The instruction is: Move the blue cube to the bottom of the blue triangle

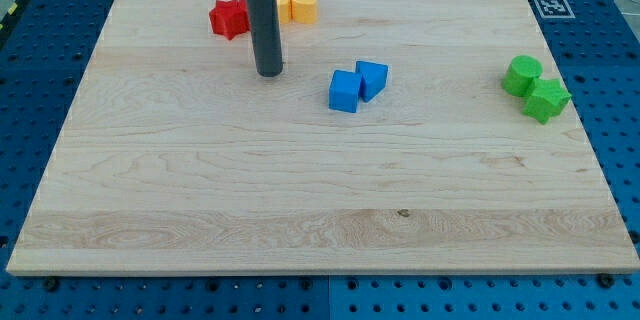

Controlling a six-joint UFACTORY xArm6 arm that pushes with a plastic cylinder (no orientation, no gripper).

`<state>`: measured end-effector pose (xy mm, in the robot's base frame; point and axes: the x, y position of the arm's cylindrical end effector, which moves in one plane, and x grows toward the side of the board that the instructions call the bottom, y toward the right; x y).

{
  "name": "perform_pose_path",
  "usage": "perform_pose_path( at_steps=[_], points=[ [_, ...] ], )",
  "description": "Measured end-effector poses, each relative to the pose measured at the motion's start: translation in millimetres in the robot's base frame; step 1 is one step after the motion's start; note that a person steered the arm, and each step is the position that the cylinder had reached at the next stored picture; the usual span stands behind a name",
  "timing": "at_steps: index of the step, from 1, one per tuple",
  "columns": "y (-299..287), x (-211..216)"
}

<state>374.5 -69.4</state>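
Observation:
The blue cube [345, 91] sits on the wooden board [300, 200] a little above its middle. The blue triangle [372, 79] touches it on the upper right. My tip [269, 73] rests on the board to the left of the blue cube, about a cube's width and a half away from it, not touching any block. The rod rises from there to the view's top.
A red star-shaped block [229, 18] lies at the upper left of the rod. A yellow block [298, 5] lies just right of the rod at the top. Two green blocks [522, 75] [547, 99] touch at the right edge.

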Motion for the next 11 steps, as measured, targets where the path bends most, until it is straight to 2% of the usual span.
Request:
perform_pose_path(
  at_steps=[1, 3, 5, 7, 9, 10, 11],
  points=[
    [8, 1],
    [45, 34],
    [45, 35],
    [46, 13],
    [67, 14],
    [76, 39],
    [76, 42]
  ],
)
